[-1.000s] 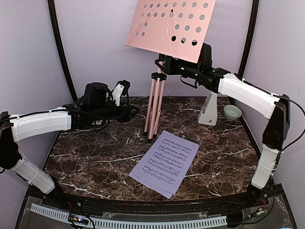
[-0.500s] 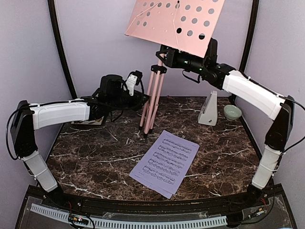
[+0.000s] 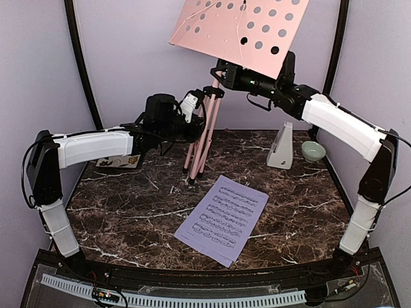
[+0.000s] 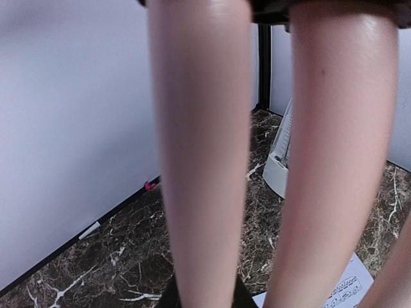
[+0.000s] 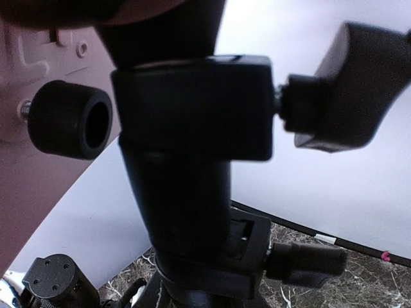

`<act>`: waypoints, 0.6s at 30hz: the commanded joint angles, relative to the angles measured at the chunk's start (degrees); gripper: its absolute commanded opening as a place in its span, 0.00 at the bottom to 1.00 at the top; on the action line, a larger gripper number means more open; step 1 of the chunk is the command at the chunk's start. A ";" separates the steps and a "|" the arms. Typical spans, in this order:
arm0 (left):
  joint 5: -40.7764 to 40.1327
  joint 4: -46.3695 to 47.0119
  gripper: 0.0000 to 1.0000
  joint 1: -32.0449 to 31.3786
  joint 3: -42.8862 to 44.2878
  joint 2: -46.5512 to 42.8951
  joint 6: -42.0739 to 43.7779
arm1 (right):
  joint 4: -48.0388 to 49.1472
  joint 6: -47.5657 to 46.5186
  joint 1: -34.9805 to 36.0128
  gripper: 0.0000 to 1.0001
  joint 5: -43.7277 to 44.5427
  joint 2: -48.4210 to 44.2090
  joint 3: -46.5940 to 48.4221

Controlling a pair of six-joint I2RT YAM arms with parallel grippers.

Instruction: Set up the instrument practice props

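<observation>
1. Gripping the black neck (image 5: 189, 112) of the pink perforated music stand (image 3: 241, 29), right hand (image 3: 226, 72) held it tilted over the marble bench (image 3: 122, 212).
2. Only left wrist view showed glossy legs (image 4: 199, 160) close-up; left hand (image 3: 196, 114) beside them, grip unclear.

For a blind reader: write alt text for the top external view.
Right gripper holds a pink music stand by its neck; left gripper is at its folded legs. Sheet music, a white metronome and green bowl sit on the table.

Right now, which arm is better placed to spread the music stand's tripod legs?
Probably the left. The left gripper sits right beside the pink legs, which fill its wrist view. The right gripper holds the music stand at the black joint, well above them.
</observation>
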 commanded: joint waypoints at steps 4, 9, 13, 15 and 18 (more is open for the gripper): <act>0.10 0.49 0.07 0.22 -0.55 -1.48 13.43 | 15.21 0.41 0.00 0.00 -1.43 -8.85 7.66; 3.74 0.04 0.00 1.31 -3.60 -2.56 22.04 | 12.39 -0.80 -0.22 0.00 -1.18 -8.47 10.76; 4.16 0.00 0.00 2.06 -5.18 -2.22 28.62 | 11.10 -1.28 -0.57 0.00 -1.11 -7.84 12.87; 3.03 0.55 0.00 2.66 -5.19 -1.57 30.63 | 10.17 -1.90 -0.74 0.00 -1.28 -7.16 14.35; 1.04 2.80 0.00 4.32 -4.97 -0.31 31.57 | 8.41 -3.12 -0.92 0.00 -1.51 -5.74 17.57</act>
